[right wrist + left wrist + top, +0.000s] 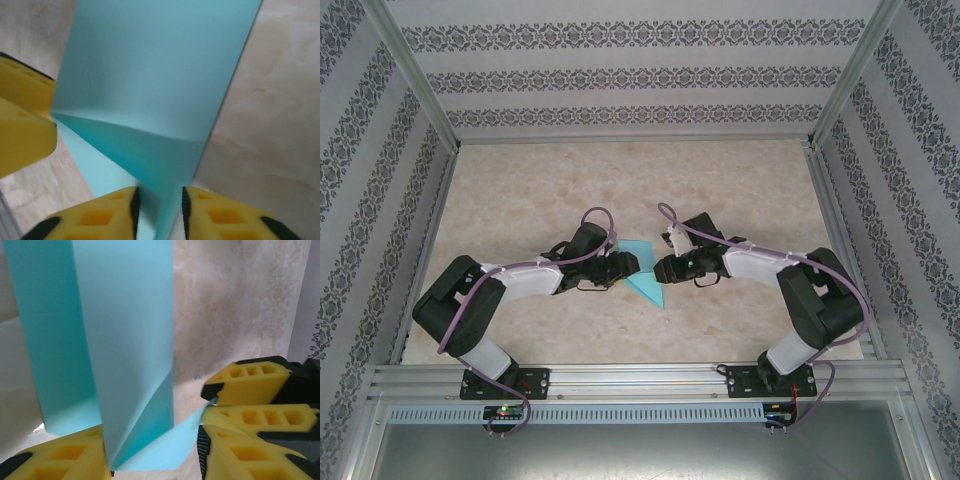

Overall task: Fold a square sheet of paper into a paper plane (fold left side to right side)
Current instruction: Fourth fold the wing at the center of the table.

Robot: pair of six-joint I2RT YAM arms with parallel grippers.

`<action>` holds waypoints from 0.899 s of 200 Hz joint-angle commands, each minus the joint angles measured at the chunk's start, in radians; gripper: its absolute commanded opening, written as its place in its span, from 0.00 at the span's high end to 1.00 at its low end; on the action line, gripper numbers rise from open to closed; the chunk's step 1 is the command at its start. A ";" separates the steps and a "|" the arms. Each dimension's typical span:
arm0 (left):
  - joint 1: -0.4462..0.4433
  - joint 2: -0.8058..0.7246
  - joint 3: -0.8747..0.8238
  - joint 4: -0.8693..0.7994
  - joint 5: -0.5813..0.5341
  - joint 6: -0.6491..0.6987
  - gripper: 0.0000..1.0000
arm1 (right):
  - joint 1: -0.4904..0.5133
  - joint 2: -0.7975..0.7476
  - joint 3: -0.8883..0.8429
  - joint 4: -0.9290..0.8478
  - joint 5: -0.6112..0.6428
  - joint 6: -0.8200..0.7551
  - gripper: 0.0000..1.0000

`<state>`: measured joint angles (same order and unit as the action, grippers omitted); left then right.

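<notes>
Paper [645,278], turquoise and partly folded, lies at the middle of the table [740,190], between the two arms. From the top view its near end comes to a point that angles toward the right, and its far end is wider. Both arms reach inward and meet over it.

Left gripper [628,264] is at the paper's left edge. In the left wrist view the left gripper [150,452] has its yellow fingers [55,460] set well apart. A raised, creased flap of the paper [125,340] stands up between them, close to the left finger. The jaws are wide and not pinching.

Right gripper [658,268] is at the paper's right edge, facing the left one, and the two tips are near each other. In the left wrist view the right gripper [212,400] has a thin corner of the paper poking in between its pads. In the right wrist view the right gripper [159,202] shows a narrow gap with a folded edge of the paper [150,75] running into it. The pads [100,217] are not pressed together, so the jaws are narrow but parted. One left finger [22,125] shows at the left edge of that view, touching the paper's crease.
</notes>
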<state>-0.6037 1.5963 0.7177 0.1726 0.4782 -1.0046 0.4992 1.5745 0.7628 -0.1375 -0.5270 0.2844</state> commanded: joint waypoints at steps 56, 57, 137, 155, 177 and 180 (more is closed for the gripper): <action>-0.015 -0.023 0.058 0.005 0.016 -0.019 0.57 | 0.205 -0.384 -0.152 -0.120 0.484 -0.026 0.49; -0.015 -0.024 0.057 0.003 0.016 -0.019 0.57 | 0.211 -0.387 -0.155 -0.119 0.489 -0.025 0.49; -0.015 -0.030 0.088 -0.046 -0.001 -0.037 0.66 | 0.431 -0.253 -0.130 -0.011 0.642 -0.014 0.49; -0.015 -0.030 0.088 -0.044 -0.005 -0.044 0.68 | 0.438 -0.215 -0.118 0.013 0.647 -0.018 0.49; -0.015 -0.027 0.090 -0.044 -0.004 -0.049 0.70 | 0.457 -0.178 -0.101 0.024 0.653 -0.034 0.49; -0.015 -0.026 0.091 -0.044 -0.005 -0.049 0.70 | 0.460 -0.174 -0.098 0.023 0.656 -0.036 0.49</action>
<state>-0.6079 1.5940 0.7788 0.1467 0.4881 -1.0309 0.9352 1.3705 0.6235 -0.1501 0.0795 0.2787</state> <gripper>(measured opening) 0.308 0.508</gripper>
